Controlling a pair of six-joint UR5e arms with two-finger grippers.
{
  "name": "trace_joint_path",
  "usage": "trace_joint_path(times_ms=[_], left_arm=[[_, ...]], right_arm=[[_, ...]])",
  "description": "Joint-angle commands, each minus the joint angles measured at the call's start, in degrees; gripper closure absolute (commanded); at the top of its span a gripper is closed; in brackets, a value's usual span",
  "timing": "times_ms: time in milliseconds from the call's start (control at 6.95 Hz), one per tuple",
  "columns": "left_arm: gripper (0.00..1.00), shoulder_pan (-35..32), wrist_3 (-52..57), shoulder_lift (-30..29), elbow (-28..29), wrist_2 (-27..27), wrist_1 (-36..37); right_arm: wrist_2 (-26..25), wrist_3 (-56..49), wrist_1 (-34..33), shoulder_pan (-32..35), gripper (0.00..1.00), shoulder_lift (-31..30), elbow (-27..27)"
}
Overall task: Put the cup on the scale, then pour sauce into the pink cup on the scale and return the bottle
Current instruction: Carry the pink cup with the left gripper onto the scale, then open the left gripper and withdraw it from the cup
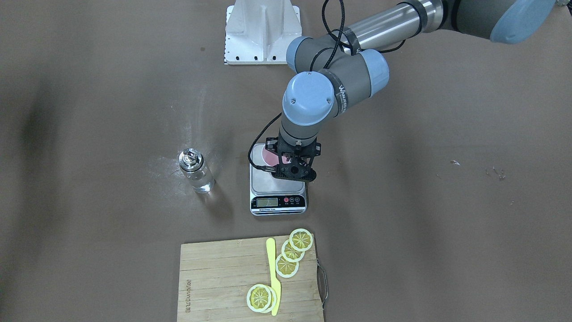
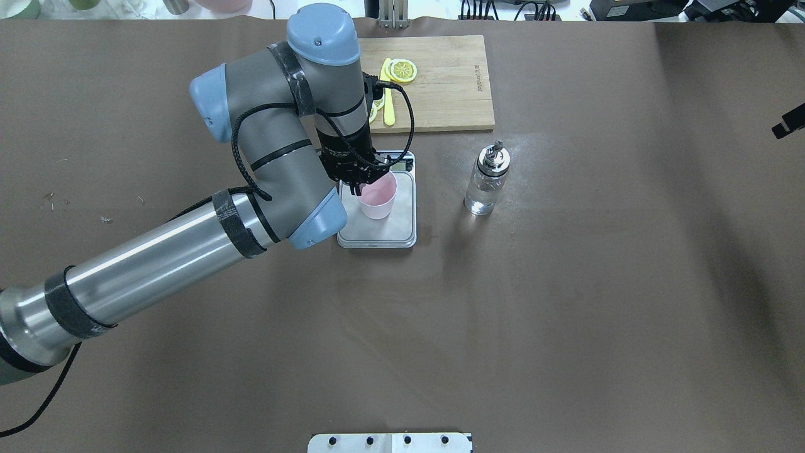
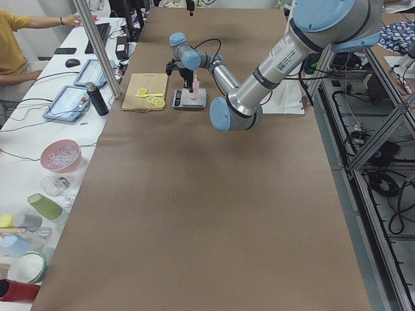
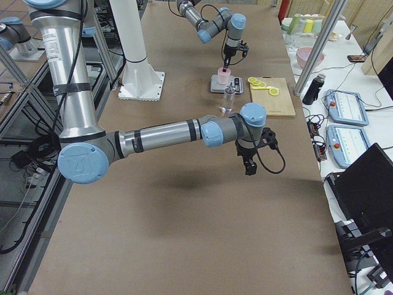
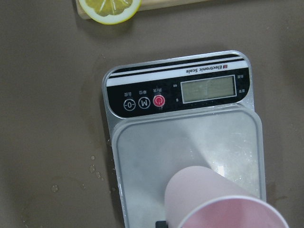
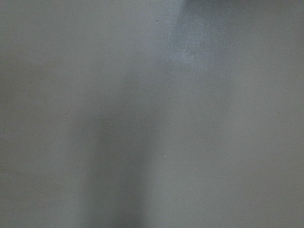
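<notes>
Setting cup [image 2: 379, 200] on scale [image 2: 396, 229] with left claw [image 2: 360, 190] clamped on its rim; next, likely seat flat, release, retract upward, then fetch bottle [image 2: 485, 185].

Setting. A long, brown-covered table [image 3: 214, 214], evenly lit from above with soft, diffuse shadows; along one long side runs a white bench [image 3: 16, 139] bearing tablets [image 3: 65, 102], a pink bowl [image 3: 60, 155] and assorted cups [image 3: 45, 206] — a person [image 3: 10, 45] in a yellow shirt works at its far end. Aluminium posts [image 3: 97, 45] rise at the bench's edge, and cables [image 3: 384, 184] trail over the grey floor [image 3: 395, 272] opposite.
</notes>
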Motion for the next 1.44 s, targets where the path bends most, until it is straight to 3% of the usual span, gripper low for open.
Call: trace_joint_path(times_ms=[0,144,431,719,1007,1294], left_arm=[[0.88,0.0,0.4,0.0,0.2,0.0,-1.2],[0.35,0.0,0.4,0.5,-0.1,0.0,-1.9],[0.14,-0.7,0.4,0.5,-1.3,0.0,-2.0],[0.05,-3.4,0.4,1.5,-4.0,-0.7,-1.9],[0.03,-8.9,1.6,8.4,-12.4,-4.9,-1.5],[0.03,-14.2,8.9,17.0,-19.1,-5.4,-1.2]], right_arm=[[0.3,0.7,0.4,0.0,0.00,0.2,0.0],[0.5,0.8,0.4,0.0,0.00,0.2,0.1],[0.6,0.8,0.4,0.0,0.00,0.1,0.5],[0.2,0.7,0.4,0.0,0.00,0.0,0.5],[0.6,0.2,0.4,0.0,0.00,-0.2,1.3],[0.5,0.3,1.6,-2.0,0.00,-3.3,4.5]])
